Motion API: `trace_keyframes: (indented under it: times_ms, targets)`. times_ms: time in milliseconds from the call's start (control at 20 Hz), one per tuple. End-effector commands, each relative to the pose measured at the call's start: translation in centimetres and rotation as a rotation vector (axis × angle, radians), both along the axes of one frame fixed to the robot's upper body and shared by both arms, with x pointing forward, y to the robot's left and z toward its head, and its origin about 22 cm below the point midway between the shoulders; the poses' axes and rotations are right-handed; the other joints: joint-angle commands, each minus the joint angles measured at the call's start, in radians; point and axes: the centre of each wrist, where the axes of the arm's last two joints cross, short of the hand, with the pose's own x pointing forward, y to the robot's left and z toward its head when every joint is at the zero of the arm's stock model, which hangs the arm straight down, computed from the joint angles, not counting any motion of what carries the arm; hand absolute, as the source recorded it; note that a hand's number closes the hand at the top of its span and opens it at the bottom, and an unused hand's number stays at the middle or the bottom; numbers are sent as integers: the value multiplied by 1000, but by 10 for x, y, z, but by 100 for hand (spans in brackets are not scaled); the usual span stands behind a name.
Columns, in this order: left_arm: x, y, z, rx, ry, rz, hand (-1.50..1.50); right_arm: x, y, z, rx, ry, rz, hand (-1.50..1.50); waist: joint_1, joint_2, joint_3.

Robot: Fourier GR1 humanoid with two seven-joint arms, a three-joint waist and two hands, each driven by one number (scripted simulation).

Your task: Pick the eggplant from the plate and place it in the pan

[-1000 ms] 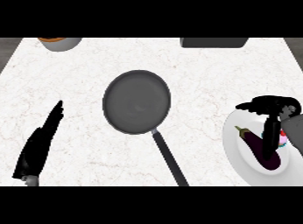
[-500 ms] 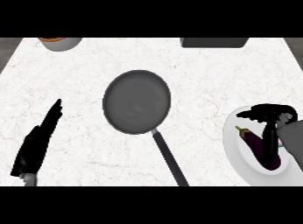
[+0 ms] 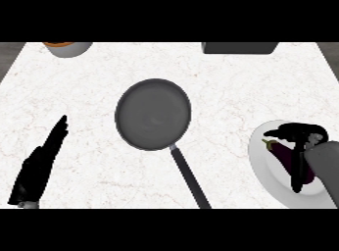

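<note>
- Clearly early: the eggplant (image 3: 282,153) lies on the white plate (image 3: 262,164), not in the frying pan (image 3: 153,113).
- Right hand (image 3: 300,133) covers it; whether it grips, I cannot tell.
- Left hand (image 3: 42,164) rests straight-fingered, lower left.
- Lifting and carrying remain.

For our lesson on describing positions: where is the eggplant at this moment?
In the head view, the eggplant lies on the white plate at the right of the counter, right of the pan, under the right hand.
</note>
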Motion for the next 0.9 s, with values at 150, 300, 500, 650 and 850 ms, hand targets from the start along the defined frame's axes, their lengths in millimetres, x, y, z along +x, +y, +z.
trace_keyframes:
  times_ms: [150, 300, 500, 650, 850]
  targets:
    - [-2, -5, -1, -8, -3, -7, 0, 0, -2, -27, 20, 6, -31, -150, 3, 5, 4]
    - [17, -11, 6, -6, -7, 6, 0, -18, 10, -42, 81, -37, -40, 150, -4, 5, 4]
    - [4, 0, -6, 9, 4, -10, 0, -16, -2, -42, 122, 7, -81, 150, 1, 5, 3]
    - [4, -9, 0, 3, -3, 4, 0, -26, -14, -43, 156, 11, -96, 150, -5, 3, 3]
    - [20, -4, 4, 17, -11, -26, 0, 17, 29, -4, 116, -213, 98, 150, 29, 17, 6]
